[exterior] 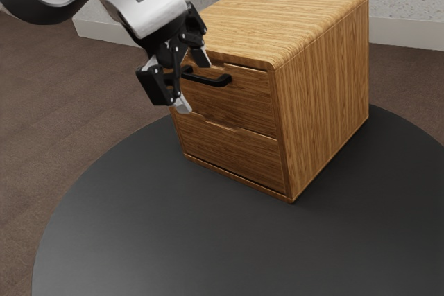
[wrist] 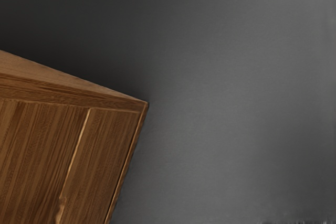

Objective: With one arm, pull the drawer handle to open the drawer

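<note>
wooden two-drawer cabinet point(exterior: 305, 67) toward the far edge of the round black worktop point(exterior: 208, 240); top drawer point(exterior: 239, 98) flush, not yet drawn out. black bar handle point(exterior: 215, 80) likely rigid, thin and smooth, best pinched across the bar; probably a light, straight slide. arm reaching down from the exterior view's upper left, wrist tilted, end effector point(exterior: 189, 80) released, fingers spread astride the bar's end.
</note>
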